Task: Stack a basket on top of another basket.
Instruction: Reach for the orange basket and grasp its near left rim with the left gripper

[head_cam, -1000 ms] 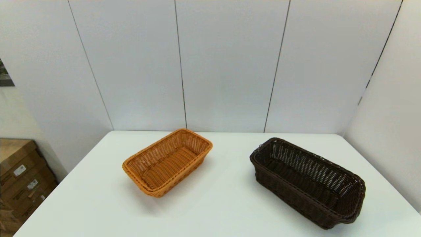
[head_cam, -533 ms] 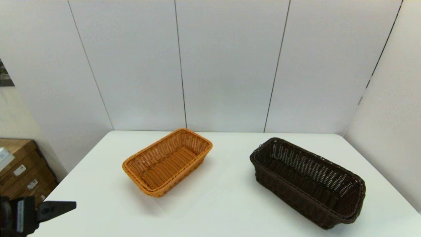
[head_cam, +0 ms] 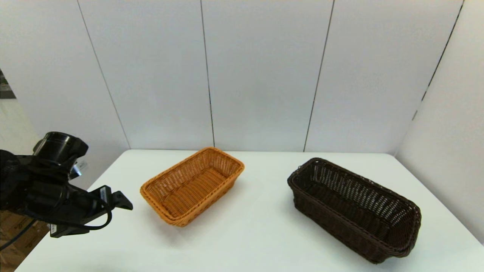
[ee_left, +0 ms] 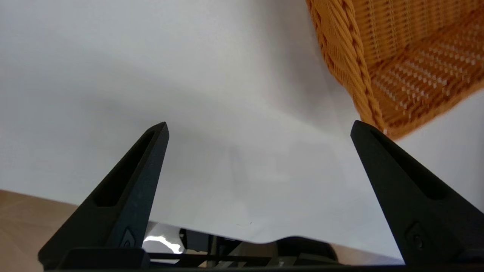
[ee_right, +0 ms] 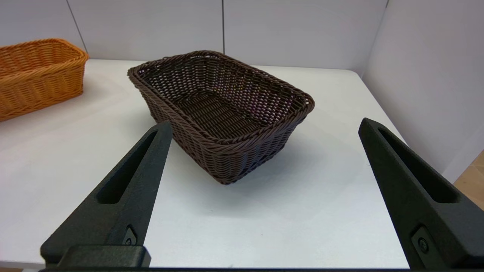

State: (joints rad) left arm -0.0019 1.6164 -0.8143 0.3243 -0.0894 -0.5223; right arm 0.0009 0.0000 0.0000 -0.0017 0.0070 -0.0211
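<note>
Left pincer [head_cam: 123, 200] newly beside orange-tan basket [head_cam: 192, 186]

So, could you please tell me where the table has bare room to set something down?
Widest: between the orange-tan basket and dark brown basket. Also the table's near strip in front of both. Tighter at the left edge, where the open left pincer hovers beside the orange-tan basket.

Basket [head_cam: 355, 209] dk brown, open weave; other basket [head_cam: 192, 185] orange-tan, braided rim; table [head_cam: 249, 234] white.

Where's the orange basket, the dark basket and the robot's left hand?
orange basket [head_cam: 189, 189], head view, woven floor.
dark basket [head_cam: 351, 204], head view, inside floor.
left hand [ee_left: 259, 126], left wrist view, midway between the open fingertips.
</note>
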